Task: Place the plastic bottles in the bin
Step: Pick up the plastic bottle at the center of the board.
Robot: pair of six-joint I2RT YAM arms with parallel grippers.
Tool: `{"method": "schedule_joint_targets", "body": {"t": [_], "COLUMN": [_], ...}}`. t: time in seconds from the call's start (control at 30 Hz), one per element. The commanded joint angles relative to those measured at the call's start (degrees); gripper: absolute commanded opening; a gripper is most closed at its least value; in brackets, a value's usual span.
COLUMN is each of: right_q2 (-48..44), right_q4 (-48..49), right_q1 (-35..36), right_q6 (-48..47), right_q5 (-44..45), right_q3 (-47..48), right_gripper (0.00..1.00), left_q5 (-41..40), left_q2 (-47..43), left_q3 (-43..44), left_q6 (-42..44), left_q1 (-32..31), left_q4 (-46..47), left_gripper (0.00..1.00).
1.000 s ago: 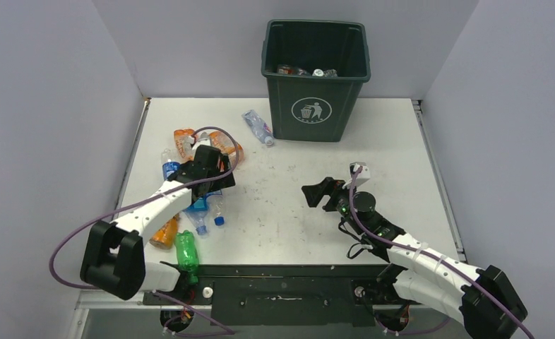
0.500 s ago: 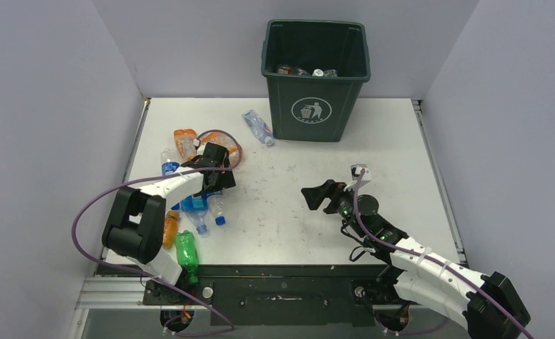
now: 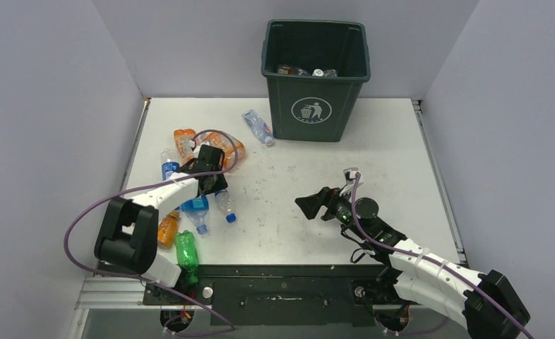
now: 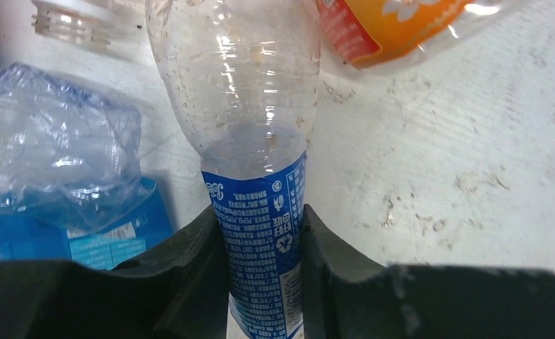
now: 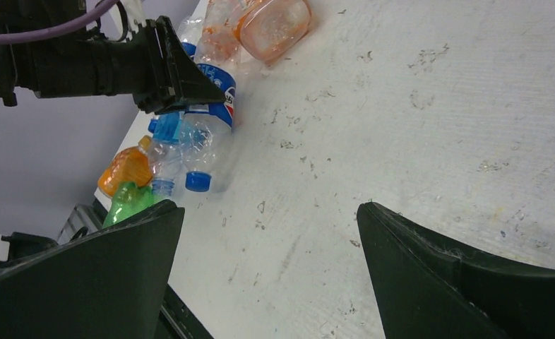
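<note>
Several bottles [image 3: 310,71] inside bin [image 3: 315,106]; left gripper [image 4: 263,229] clamps blue-labelled bottle [image 4: 239,106]; right gripper [image 5: 271,206] gapes.

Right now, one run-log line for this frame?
left gripper: shut on blue-label bottle | right gripper: open, empty | bin: upright, some bottles inside

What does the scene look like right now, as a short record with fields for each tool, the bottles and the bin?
left tool: shut on a clear blue-labelled bottle in the pile
right tool: open, empty, above the table
pile: clear, orange and green bottles on the table's left side
lone bottle: lying just left of the bin, apart from the pile
bin: upright at the far edge, few bottles visible inside
</note>
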Motion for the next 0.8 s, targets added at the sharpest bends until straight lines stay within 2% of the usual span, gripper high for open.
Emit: {"method": "schedule_joint_targets", "body": {"t": [0.0,0.07,0.17,0.23,0.27,0.33,0.47,0.57,0.73,0.77], "right_q2": [0.0,-0.8,-2.5,-2.6,-2.1,-0.9,1.0,2.1,5.3,6.1], "right_q4": [1.6,0.8,5.3,7.9,8.0,8.0,10.9,13.2,16.0,16.0], "right_q1": [0.7,0.9,1.9,4.0,5.6,8.4,13.8,16.7,18.1,18.5], "right_q6": [-3.1,-4.6,-5.1,-5.7,-6.3,-6.7,-7.7,-8.8,-8.2,-8.1], "right_q5": [-6.2,-7.4,-9.0,-8.6,-7.7,-5.2,-1.3,1.5,0.8,0.7], "right_q3": [2.6,3.3,1.9,2.2,3.0,4.5,6.3,7.5,9.6,10.1], "right_gripper": [1.00,1.00,1.00,1.00,0.96,0.95,0.95,0.96,1.00,0.97], "left_q5": [5.1,7.4,9.6,8.3,6.6,2.1,-5.0,-8.5,-14.5,-14.8], "left_q2": [-11.3,-17.3,-28.3,-34.5,-37.0,-40.2,-43.6,-44.7,-46.0,-46.3], "left_q3": [-2.8,-5.4,-12.5,-17.8,-19.7,-21.3,-23.8,-24.7,-25.5,-25.7], "left_q6": [-4.3,-8.4,-18.5,-25.7,-28.6,-32.1,-36.4,-38.4,-38.9,-38.9], "left_q1": [0.1,-0.8,-3.1,-6.2,-8.4,-13.0,-21.7,-25.6,-30.5,-30.8], "left_q4": [3.1,5.5,13.8,22.9,26.6,30.1,36.2,38.9,39.9,39.9], "left_gripper": [0.21,0.17,0.09,0.07,0.07,0.06,0.05,0.04,0.03,0.02]}}
